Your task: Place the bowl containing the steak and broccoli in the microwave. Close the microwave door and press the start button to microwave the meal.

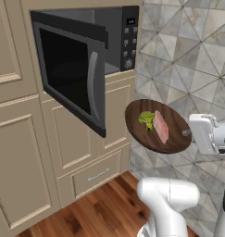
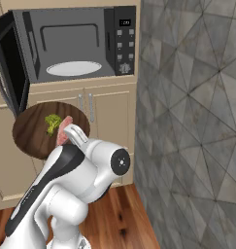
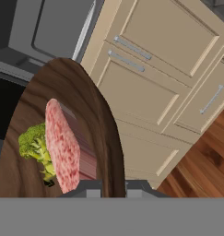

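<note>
1. From the left base view, the bowl [image 1: 158, 126] hangs in mid-air below and to the right of the microwave [image 1: 86, 55], tilted towards me. The steak [image 1: 160, 126] and broccoli [image 1: 146, 119] sit side by side in it. I judge it is carried low to pass the microwave door [image 1: 74, 78], which stands swung wide. The gripper [image 1: 187, 133] pinches the bowl's right rim, the wrist reaching in from the right.
2. From the right base view, the bowl hovers beneath the open cavity, where the white turntable plate [image 2: 74, 68] lies bare. The bent arm hides its near edge.
3. In the hand view, the jaws are clamped on the rim at the bottom edge, with beige cabinet doors [image 3: 164, 73] beyond.
</note>
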Controlling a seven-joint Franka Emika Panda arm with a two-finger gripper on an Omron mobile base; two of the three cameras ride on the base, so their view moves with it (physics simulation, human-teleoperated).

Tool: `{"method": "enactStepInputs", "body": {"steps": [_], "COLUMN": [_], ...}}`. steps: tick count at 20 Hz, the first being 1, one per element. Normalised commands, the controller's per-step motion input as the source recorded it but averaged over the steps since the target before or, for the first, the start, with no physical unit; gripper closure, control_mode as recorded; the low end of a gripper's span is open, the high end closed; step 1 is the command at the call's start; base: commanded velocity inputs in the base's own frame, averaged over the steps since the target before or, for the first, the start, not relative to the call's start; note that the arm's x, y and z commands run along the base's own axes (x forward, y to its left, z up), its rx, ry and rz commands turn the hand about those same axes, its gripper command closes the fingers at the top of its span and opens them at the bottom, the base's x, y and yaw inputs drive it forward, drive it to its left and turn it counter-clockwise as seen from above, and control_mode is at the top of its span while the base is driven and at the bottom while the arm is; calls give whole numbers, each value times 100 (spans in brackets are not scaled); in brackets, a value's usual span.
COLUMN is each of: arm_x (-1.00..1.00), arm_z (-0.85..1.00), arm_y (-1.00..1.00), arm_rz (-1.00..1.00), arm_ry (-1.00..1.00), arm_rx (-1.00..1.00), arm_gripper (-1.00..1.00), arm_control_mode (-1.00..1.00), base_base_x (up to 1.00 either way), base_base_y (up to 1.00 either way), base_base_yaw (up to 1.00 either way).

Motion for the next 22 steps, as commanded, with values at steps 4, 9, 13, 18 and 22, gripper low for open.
{"method": "enactStepInputs", "body": {"steps": [4,9,13,18,22], "arm_x": [0,0,0,0,0], "arm_z": [0,0,0,0,0], "arm_y": [0,0,0,0,0], "arm_rz": [0,0,0,0,0], "arm_ry": [0,0,0,0,0], "arm_rx": [0,0,0,0,0], "arm_gripper": [100,100,100,100,100], "arm_control_mode": [100,100,100,100,100], "base_base_x": [24,33,45,51,56], "base_base_y": [-44,-26,0,-8,-14], "base_base_yaw": [23,15,8,3,2]}}
